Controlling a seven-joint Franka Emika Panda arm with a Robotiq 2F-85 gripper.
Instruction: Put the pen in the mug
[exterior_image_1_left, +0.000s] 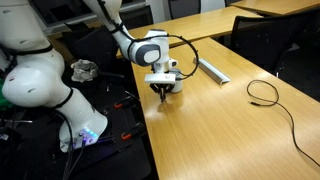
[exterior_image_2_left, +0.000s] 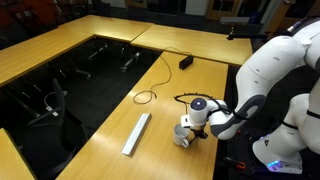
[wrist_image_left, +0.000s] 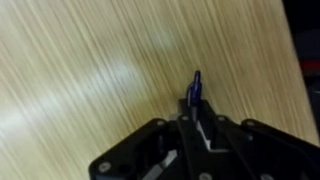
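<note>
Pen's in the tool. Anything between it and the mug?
Nothing visible. The tool holds the pen over bare table. In an exterior view the mug stands right beside the tool. The grey bar lies off to one side, clear of that gap.

The Franka arm (exterior_image_1_left: 45, 90) stands on its bulky white base off one long edge of the desk (exterior_image_1_left: 230, 125) and reaches in over that edge. Its links climb, then fold down to the rounded white wrist (exterior_image_1_left: 150, 50). From there the Robotiq gripper (exterior_image_1_left: 163, 92) points straight down, low over the desk top, just inside the edge nearest the base and well apart from the far corners. In an exterior view the gripper (exterior_image_2_left: 188, 126) hangs beneath the bent forearm. In the wrist view the black fingers (wrist_image_left: 205, 135) are pressed close together, pinching a dark pen (wrist_image_left: 195, 88) whose end juts past the fingertips.
</note>
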